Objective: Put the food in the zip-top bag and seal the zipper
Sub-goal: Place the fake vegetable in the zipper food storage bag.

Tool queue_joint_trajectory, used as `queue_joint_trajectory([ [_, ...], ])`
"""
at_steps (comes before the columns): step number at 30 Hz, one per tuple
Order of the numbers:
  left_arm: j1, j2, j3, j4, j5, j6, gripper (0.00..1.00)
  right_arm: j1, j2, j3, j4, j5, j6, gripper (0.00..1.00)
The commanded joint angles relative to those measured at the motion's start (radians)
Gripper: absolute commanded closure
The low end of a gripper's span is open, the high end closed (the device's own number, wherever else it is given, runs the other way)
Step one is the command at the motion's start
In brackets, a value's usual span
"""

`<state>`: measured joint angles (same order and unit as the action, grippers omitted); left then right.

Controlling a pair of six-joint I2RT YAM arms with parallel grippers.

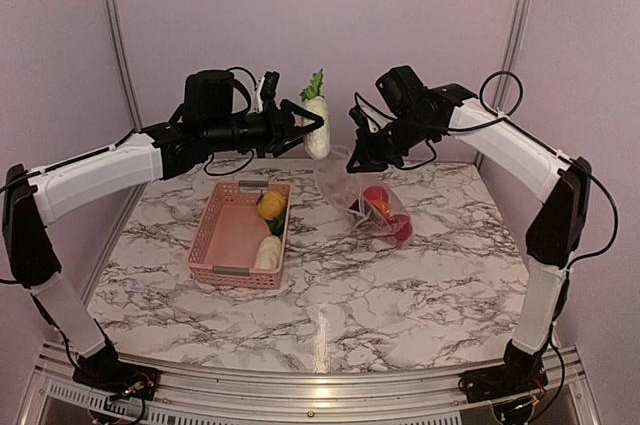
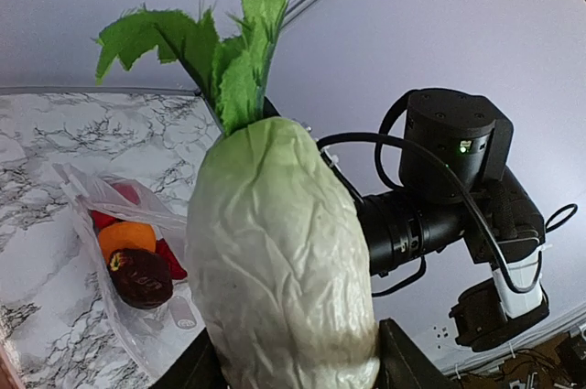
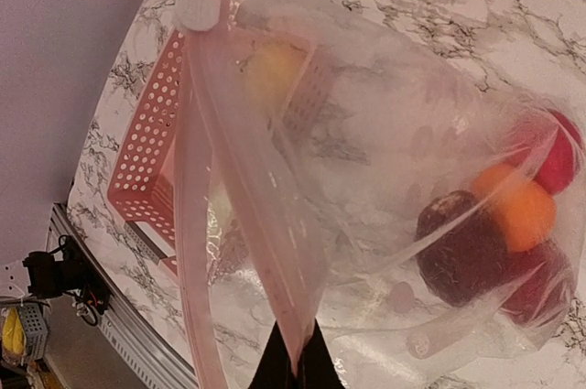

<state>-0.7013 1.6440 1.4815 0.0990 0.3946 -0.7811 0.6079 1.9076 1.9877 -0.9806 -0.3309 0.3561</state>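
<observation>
My left gripper is shut on a white toy cabbage with green leaves, held high in the air left of the bag mouth; the cabbage fills the left wrist view. My right gripper is shut on the top edge of the clear zip-top bag, holding it up; in the right wrist view the zipper strip hangs open from my fingertips. Inside the bag lie red, orange and dark purple food pieces. A yellow piece and a white piece lie in the basket.
The pink lattice basket stands on the marble table left of the bag. Pale walls and metal posts bound the back and sides. A metal rail runs along the near table edge.
</observation>
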Motion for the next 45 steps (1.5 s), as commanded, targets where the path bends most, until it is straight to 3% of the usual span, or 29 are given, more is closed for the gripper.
queue_joint_trajectory([
  [1,-0.010,0.077,0.052,-0.045,0.194,-0.037,0.62,0.008,0.015,0.050,-0.002,-0.008,0.006,1.00],
  [12,-0.010,0.102,0.011,-0.156,0.332,-0.084,0.66,-0.005,0.028,0.068,-0.019,-0.009,-0.003,1.00],
  [17,-0.008,0.122,-0.018,-0.109,0.402,-0.169,0.68,-0.007,0.030,0.066,-0.021,-0.011,-0.005,1.00],
  [21,-0.006,0.160,0.003,-0.169,0.417,-0.208,0.70,-0.010,0.024,0.063,-0.022,-0.009,-0.006,1.00],
  [25,-0.001,0.186,0.029,-0.195,0.389,-0.244,0.71,-0.011,0.015,0.063,-0.027,-0.008,-0.011,1.00],
  [29,0.002,0.249,0.165,-0.360,0.273,-0.198,0.71,-0.009,0.008,0.060,-0.033,-0.007,-0.014,1.00],
  [32,0.005,0.285,0.228,-0.372,0.215,-0.245,0.68,-0.007,0.001,0.042,-0.022,-0.025,-0.008,1.00],
  [36,0.009,0.328,0.266,-0.385,0.121,-0.368,0.54,-0.005,-0.008,0.041,-0.015,-0.027,0.001,1.00],
  [37,0.010,0.335,0.273,-0.374,0.102,-0.390,0.43,-0.005,-0.010,0.042,-0.015,-0.027,0.002,1.00],
  [38,0.009,0.344,0.280,-0.356,0.084,-0.408,0.14,-0.006,-0.013,0.044,-0.015,-0.025,0.004,1.00],
  [39,0.008,0.350,0.290,-0.347,0.079,-0.421,0.03,-0.005,-0.014,0.044,-0.015,-0.024,0.005,1.00],
  [45,0.007,0.366,0.373,-0.335,0.083,-0.413,0.01,-0.006,-0.028,0.032,-0.012,-0.019,0.012,1.00],
])
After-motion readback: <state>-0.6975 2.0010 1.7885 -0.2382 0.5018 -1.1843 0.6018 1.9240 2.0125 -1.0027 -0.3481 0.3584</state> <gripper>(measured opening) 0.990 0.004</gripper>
